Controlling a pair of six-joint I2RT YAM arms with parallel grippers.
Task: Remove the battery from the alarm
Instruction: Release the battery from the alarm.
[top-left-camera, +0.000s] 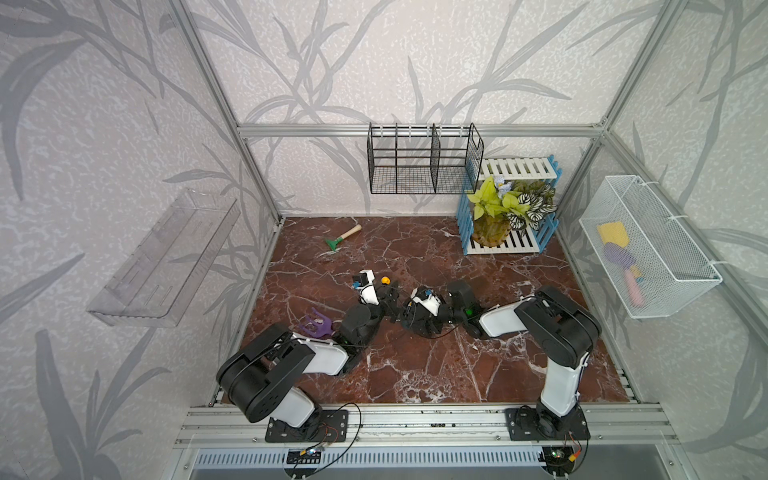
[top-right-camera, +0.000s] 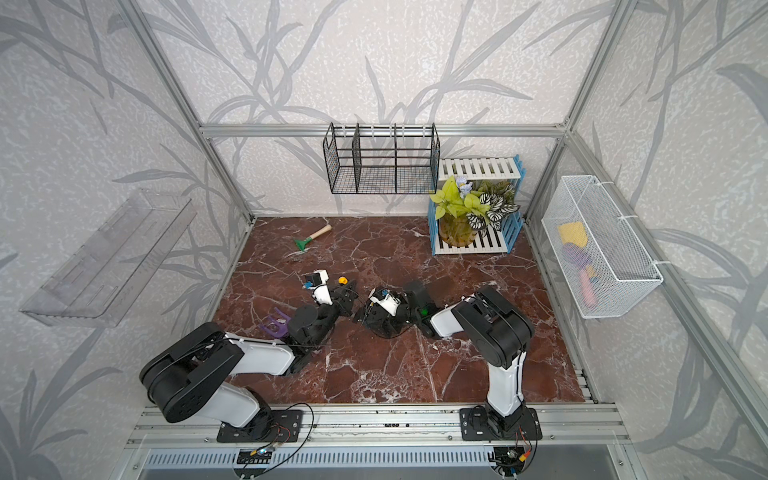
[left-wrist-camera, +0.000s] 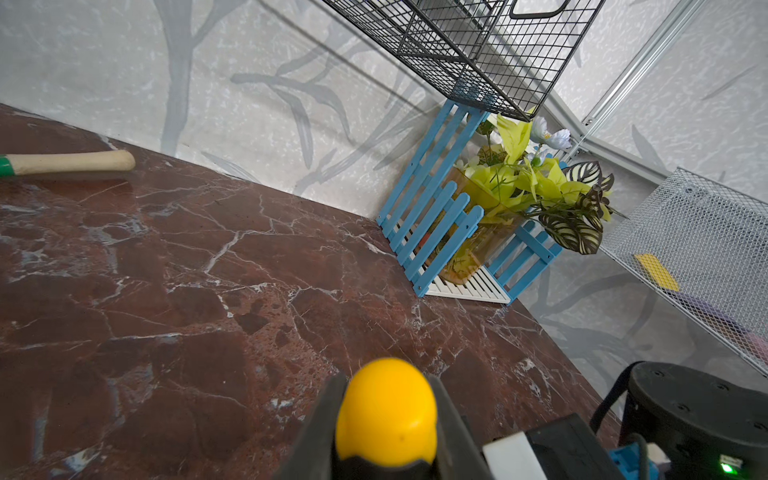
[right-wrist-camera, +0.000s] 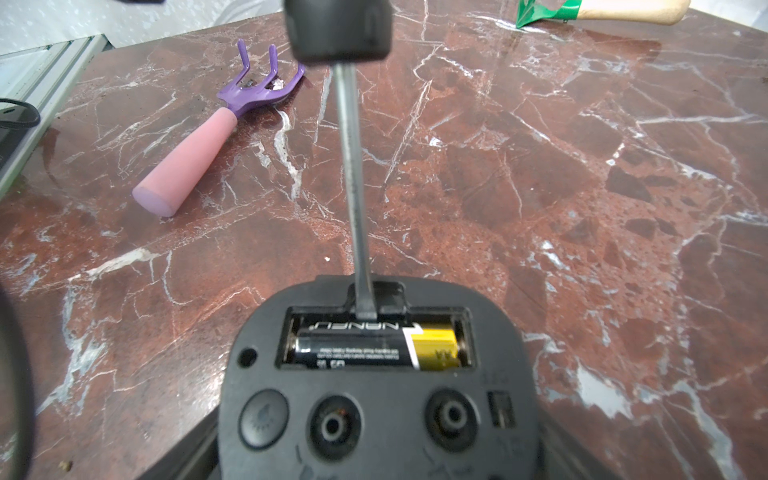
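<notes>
The alarm (right-wrist-camera: 374, 407), its back filling the lower middle of the right wrist view, sits gripped in the wide-spread right claw (right-wrist-camera: 374, 461). The battery (right-wrist-camera: 353, 345) lies in its open bay. The left claw (left-wrist-camera: 386, 399) clamps the screwdriver (right-wrist-camera: 353, 187), tip at the bay's upper edge — a slip could gouge the cell, or flick it across the table (right-wrist-camera: 582, 166).

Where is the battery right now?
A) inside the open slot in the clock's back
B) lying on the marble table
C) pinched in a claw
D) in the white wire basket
A: the battery sits in the uncovered compartment of the alarm, in its dark back, with the tip of the screwdriver at the notch beside it.
</notes>
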